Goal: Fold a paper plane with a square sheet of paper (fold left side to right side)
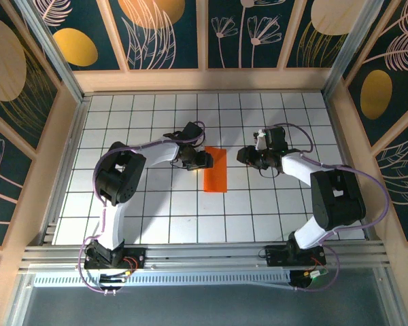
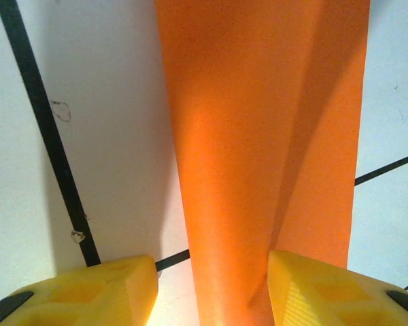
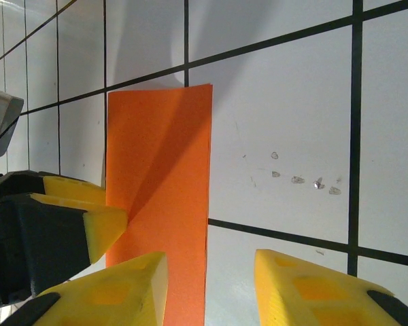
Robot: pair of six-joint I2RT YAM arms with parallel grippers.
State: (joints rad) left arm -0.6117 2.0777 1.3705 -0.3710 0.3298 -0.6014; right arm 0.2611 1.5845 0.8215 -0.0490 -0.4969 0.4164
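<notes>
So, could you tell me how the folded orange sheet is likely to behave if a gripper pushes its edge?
Probably floppy: the orange sheet looks thin, and its upper layer seems to bow in the left wrist view. Likely very light, so a push may slide it across the smooth tiled table rather than crease it.

Robot test cell, my remote bench: white gridded table (image 1: 156, 217), aluminium rail (image 1: 204, 257) near edge, floral-printed panel walls (image 1: 156, 34).

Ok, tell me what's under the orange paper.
The folded orange paper lies on the white grid table; black grid lines run in beneath it. The surface it covers is hidden, as is whether a finger of the left pincer reaches under its edge.
</notes>
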